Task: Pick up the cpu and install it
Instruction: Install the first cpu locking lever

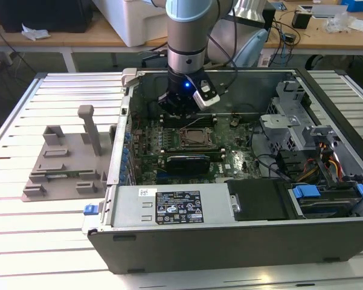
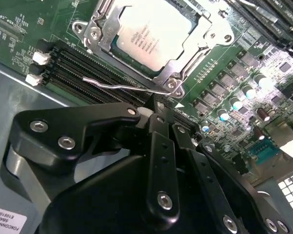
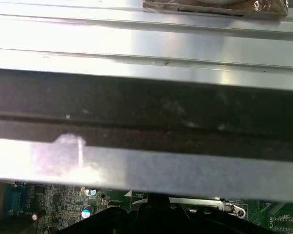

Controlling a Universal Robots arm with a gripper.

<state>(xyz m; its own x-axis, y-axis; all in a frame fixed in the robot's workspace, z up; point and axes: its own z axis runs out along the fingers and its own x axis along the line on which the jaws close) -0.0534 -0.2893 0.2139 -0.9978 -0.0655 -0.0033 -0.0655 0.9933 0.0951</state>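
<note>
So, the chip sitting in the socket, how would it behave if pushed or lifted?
The chip looks flat and metal-topped, so probably stiff, not floppy. Its smooth, shiny top may be slippery. Lying inside the socket frame, it likely would not slide sideways.

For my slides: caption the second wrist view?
The cpu sits in its socket on the motherboard, beyond the gripper.

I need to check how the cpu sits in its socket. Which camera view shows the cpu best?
The second wrist view: the cpu lies large and unobstructed inside the socket frame. In the exterior view it is a small square just below the hand. The first wrist view mostly faces the case wall.
</note>
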